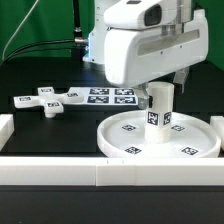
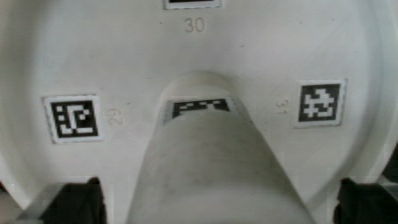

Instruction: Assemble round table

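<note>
The large round disc (image 1: 165, 140) lies on the black table at the exterior view's right, rim up, with several tags on it. The short thick cylinder (image 1: 160, 108) stands upright on its central hub, with tags on its side. My gripper (image 1: 163, 84) is straight above it, at the cylinder's top. In the wrist view the cylinder (image 2: 214, 160) runs between my two dark fingertips (image 2: 75, 205), with a narrow gap on each side, so the gripper (image 2: 217, 208) is open around it. The disc (image 2: 107, 50) fills the view behind. The cross-shaped piece (image 1: 48, 100) lies flat at the left.
The marker board (image 1: 112, 97) lies flat behind the disc, between it and the cross-shaped piece. A long white border rail (image 1: 100, 172) runs along the front edge, and another (image 1: 5, 128) stands at the exterior view's left. Green cloth hangs behind.
</note>
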You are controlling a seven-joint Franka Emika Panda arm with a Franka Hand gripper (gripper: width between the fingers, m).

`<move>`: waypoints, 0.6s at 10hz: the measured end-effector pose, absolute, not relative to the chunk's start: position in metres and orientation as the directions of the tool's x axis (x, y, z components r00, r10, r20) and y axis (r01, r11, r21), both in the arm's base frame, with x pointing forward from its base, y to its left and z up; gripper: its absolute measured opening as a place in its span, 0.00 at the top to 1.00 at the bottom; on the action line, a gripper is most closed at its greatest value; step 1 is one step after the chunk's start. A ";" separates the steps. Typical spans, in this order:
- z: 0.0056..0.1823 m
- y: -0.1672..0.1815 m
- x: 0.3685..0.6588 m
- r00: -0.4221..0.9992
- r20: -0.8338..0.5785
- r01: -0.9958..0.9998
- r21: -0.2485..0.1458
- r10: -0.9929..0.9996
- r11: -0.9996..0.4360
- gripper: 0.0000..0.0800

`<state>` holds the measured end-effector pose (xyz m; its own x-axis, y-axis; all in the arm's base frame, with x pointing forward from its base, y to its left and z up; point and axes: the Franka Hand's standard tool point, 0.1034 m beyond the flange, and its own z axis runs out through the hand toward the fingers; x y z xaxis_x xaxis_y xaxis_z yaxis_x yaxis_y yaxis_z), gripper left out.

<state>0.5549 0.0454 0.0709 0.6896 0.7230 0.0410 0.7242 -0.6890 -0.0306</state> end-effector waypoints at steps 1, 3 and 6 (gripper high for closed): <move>0.071 0.049 0.555 0.598 0.031 0.802 -0.017 0.801 -0.597 0.19; 0.071 0.048 0.556 0.470 0.017 0.883 -0.004 0.883 -0.470 0.19; 0.070 0.045 0.556 0.301 0.006 0.954 0.003 0.954 -0.301 0.19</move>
